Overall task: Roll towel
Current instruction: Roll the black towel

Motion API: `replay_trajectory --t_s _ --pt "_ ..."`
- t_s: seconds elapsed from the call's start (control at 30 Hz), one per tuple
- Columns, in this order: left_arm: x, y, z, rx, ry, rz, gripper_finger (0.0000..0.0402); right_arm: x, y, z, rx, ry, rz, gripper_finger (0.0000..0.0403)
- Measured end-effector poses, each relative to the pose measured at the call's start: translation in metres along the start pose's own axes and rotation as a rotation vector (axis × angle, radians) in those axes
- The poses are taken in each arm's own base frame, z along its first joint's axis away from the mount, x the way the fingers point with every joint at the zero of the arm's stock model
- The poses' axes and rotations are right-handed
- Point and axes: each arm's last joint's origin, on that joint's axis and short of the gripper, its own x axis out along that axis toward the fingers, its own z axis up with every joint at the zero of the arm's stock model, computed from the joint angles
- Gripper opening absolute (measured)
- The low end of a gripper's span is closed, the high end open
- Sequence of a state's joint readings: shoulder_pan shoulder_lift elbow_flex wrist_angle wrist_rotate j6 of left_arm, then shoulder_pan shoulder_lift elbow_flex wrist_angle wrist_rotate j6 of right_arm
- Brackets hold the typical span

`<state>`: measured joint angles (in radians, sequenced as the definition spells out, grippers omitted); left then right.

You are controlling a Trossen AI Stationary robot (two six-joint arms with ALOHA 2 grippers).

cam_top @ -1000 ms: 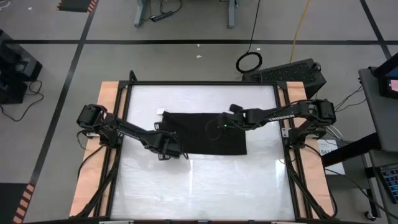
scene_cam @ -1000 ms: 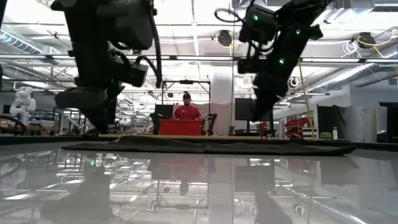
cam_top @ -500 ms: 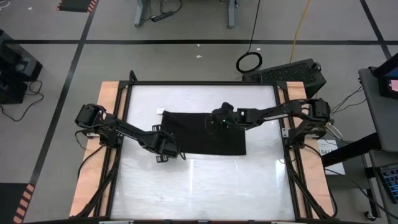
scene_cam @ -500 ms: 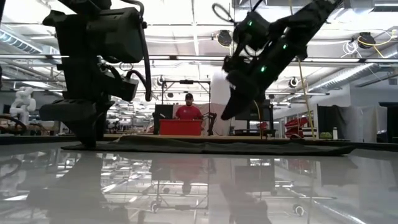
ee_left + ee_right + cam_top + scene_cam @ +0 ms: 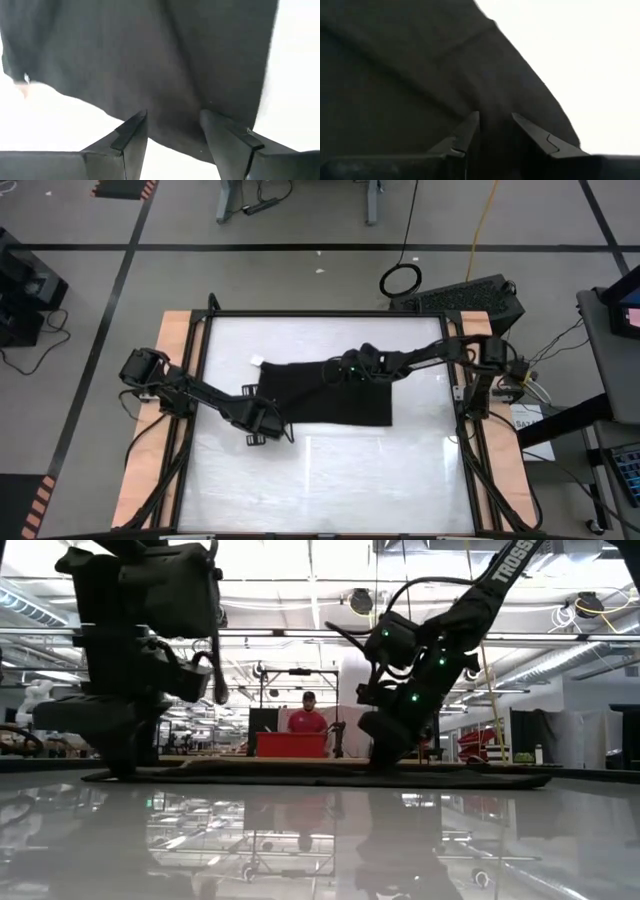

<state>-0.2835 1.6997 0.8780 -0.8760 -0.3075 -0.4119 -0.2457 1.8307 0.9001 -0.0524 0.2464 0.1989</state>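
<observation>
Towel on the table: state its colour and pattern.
Plain black towel, no pattern; clearest in the high view.

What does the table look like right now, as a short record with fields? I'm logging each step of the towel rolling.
towel: black towel lying flat on the white table, not yet rolled
tag: small white tag at its far left corner
left gripper: left gripper open, low at the towel's near left edge
right gripper: right gripper partly open, down at the towel's far edge
background: person behind a red bin
</observation>
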Motion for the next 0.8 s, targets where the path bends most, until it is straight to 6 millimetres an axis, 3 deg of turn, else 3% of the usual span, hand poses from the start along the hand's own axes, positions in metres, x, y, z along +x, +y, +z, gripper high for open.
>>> replay_trajectory --t_s 0.27,0.53,0.8 --pt "-0.002 -0.002 -0.004 0.026 0.024 0.030 0.0199 -0.006 -0.002 0.003 -0.005 -0.008 0.041 0.0100" --pt "-0.009 -0.001 0.004 0.046 -0.014 0.062 0.0199 -0.011 0.016 0.010 -0.057 -0.080 0.233 0.0100" --pt "-0.018 0.002 0.010 0.072 -0.035 0.102 0.0199 -0.018 0.041 -0.001 -0.159 -0.018 0.344 0.0100"
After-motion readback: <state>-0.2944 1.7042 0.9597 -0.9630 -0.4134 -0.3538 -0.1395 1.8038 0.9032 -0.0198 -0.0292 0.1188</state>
